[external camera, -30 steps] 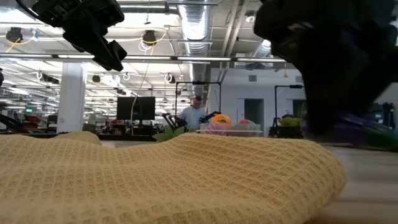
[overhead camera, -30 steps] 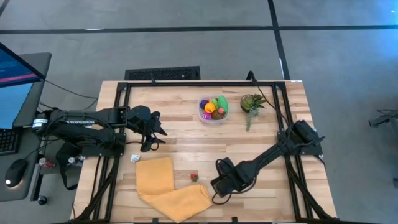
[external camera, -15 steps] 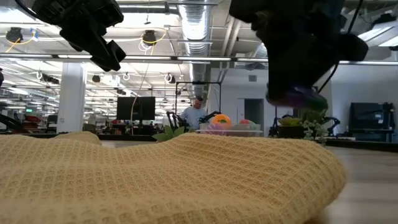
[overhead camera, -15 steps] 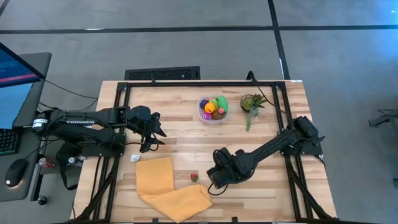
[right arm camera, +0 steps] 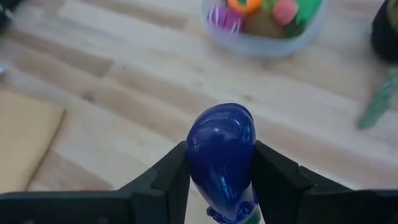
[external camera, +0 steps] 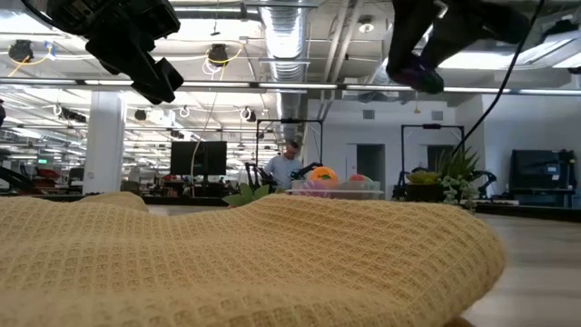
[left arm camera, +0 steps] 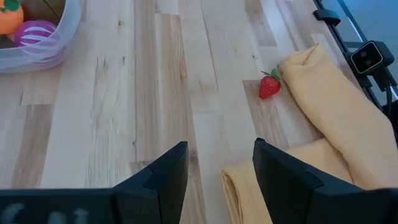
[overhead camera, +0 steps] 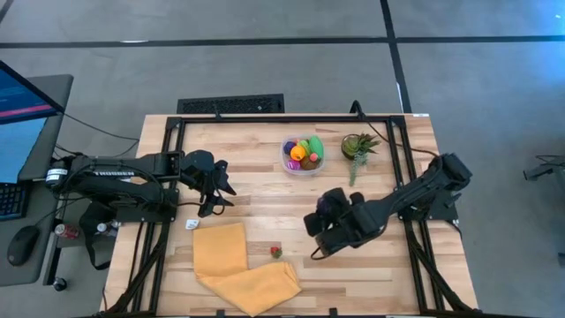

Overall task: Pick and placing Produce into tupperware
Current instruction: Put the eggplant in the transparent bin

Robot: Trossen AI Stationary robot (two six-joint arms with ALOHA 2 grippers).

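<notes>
My right gripper [right arm camera: 221, 167] hangs above the table's middle [overhead camera: 320, 240] and is shut on a blue-purple toy vegetable [right arm camera: 221, 140]. High in the low view, that piece [external camera: 418, 74] shows under the dark fingers. The round clear tupperware [overhead camera: 303, 155] stands near the far edge, holding several coloured produce pieces [right arm camera: 264, 18]. A small red strawberry [overhead camera: 275, 252] lies on the wood beside the yellow cloth [left arm camera: 268, 87]. My left gripper [left arm camera: 220, 177] is open and waits over the table's left part [overhead camera: 217, 189]. My right gripper pinches the blue-purple piece between its two fingers [right arm camera: 176, 171], which sit on its opposite sides. Its rounded end [right arm camera: 222, 121] sticks out past the fingertips, and a green stem end [right arm camera: 247, 216] shows farther back. The piece is lifted clear of the table.
A yellow waffle cloth [overhead camera: 244, 265] lies folded near the table's near edge and fills the low view's foreground [external camera: 227, 263]. A small potted green plant [overhead camera: 357, 147] stands right of the tub. Bare wood [overhead camera: 265, 199] lies between the cloth and the tub.
My right gripper has risen from table level beside the cloth, carrying the blue-purple piece up with it, and has drawn toward the far side. In the low view it climbs from the table to the picture's top. The left arm has kept still.
</notes>
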